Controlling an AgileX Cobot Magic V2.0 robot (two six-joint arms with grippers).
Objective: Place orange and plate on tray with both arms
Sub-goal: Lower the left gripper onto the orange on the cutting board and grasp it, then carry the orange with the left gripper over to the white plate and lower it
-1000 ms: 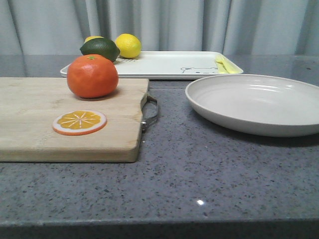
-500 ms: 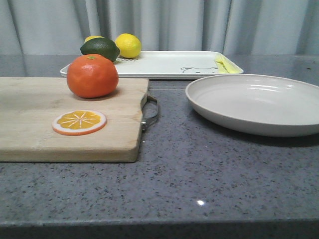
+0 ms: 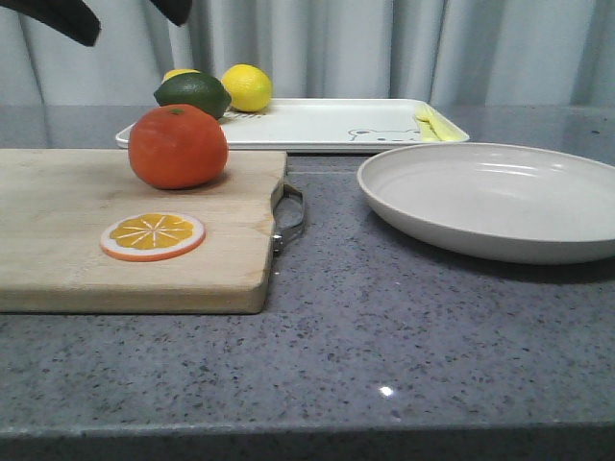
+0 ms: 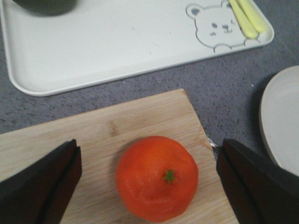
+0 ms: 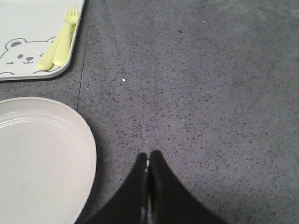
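Observation:
The orange (image 3: 178, 146) rests on the wooden cutting board (image 3: 58, 240) at the left. My left gripper (image 3: 120, 12) hangs open high above it, only its dark fingertips showing. In the left wrist view the orange (image 4: 156, 177) lies between the spread fingers of the left gripper (image 4: 149, 149), untouched. The off-white plate (image 3: 500, 197) lies on the counter at the right. Behind both is the white tray (image 3: 317, 125) with its bear drawing. My right gripper (image 5: 149, 156) is shut on nothing, above bare counter just beside the plate (image 5: 37, 158); it is out of the front view.
An orange slice (image 3: 153, 235) lies on the board nearer the front. A dark green fruit (image 3: 192, 94) and a lemon (image 3: 247, 87) sit at the tray's left end, yellow cutlery (image 3: 428, 125) at its right end. The board's metal handle (image 3: 291, 216) points toward the plate. Curtains hang behind.
My left gripper's fingertips have come into the front view at the top left, above the orange. The orange, plate and tray have not moved.

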